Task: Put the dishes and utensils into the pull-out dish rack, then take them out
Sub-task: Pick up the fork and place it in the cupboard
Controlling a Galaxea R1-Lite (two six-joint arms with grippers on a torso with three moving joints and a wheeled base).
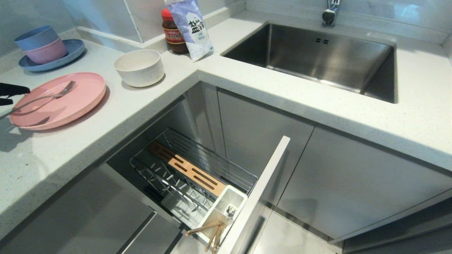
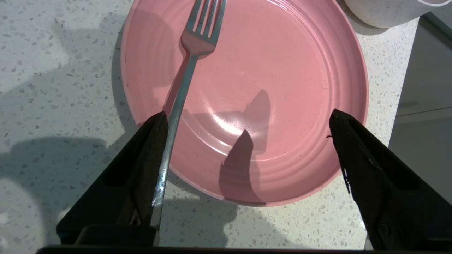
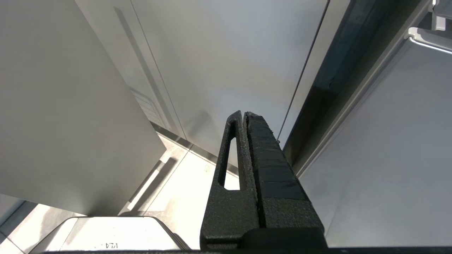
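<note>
Left end effector (image 2: 247, 120): fingers spread wide, holding nothing, poised low over the near edge of the pink plate (image 2: 282, 88). One finger (image 2: 148, 158) lies against the handle of the fork (image 2: 180, 98); whether it presses on it cannot be told. The other finger stands clear at the plate's opposite rim. In the head view only the black fingertips of this end effector (image 1: 7, 95) show, at the far left edge of the frame.

The fork rests tines-up across the plate, head near the far rim, handle projecting over the rim onto the worktop (image 1: 247, 81). The plate sits flat on the speckled white worktop. The off-white bowl (image 1: 139, 67) stands upright just beside it, apart from it.

The pull-out dish rack (image 1: 197, 176) is drawn out below the worktop corner. Its prongs carry no dishes. The chopsticks (image 1: 208, 231) lean tilted in the white cutlery cup (image 1: 226, 206), next to the grey front panel (image 1: 257, 197).

Further off, a blue plate (image 1: 72, 53) bears stacked blue and pink bowls (image 1: 40, 44). A jar (image 1: 173, 33) and a white packet (image 1: 192, 28) stand beside the sink (image 1: 317, 56).

Right end effector (image 3: 243, 116): fingers pressed together, empty, parked low facing cabinet doors (image 3: 229, 53).
</note>
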